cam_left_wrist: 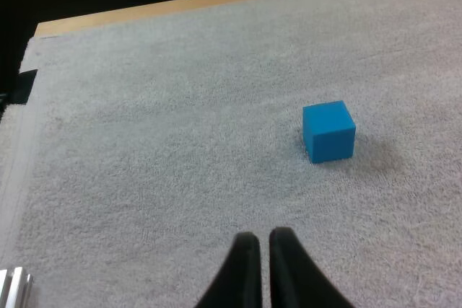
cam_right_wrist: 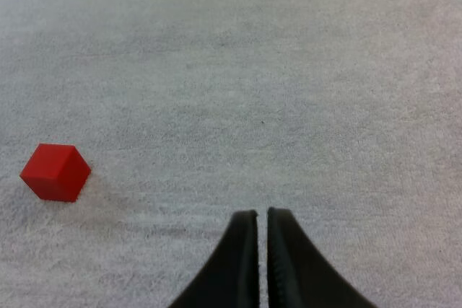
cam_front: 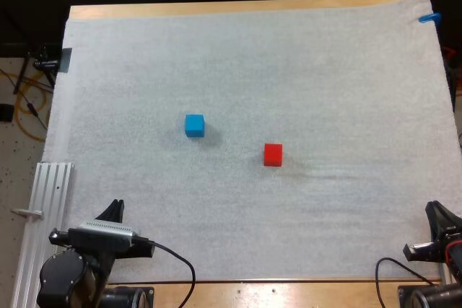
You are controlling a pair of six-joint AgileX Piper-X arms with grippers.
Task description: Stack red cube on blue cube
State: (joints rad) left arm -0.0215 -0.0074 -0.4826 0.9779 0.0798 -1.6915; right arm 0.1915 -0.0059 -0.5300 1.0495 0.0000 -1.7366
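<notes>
Surface: white mat [cam_front: 289, 70] over wooden table [cam_front: 238, 7]; dark beyond far edge.
Grippers: two; left gripper [cam_left_wrist: 263, 239], right gripper [cam_right_wrist: 261, 216] both closed, fingers together, empty.
Cubes: two, apart; blue cube [cam_left_wrist: 329, 131] ahead-right of left gripper, red cube [cam_right_wrist: 55, 172] ahead-left of right gripper.

A white mat [cam_front: 325, 91] covers nearly the whole wooden table [cam_front: 216, 9]. On the mat lie a blue cube [cam_front: 194, 125] and a red cube [cam_front: 273, 154], not touching.

The high camera looks down over the whole mat [cam_front: 325, 70]; both wrist cameras skim it low, facing forward.
</notes>
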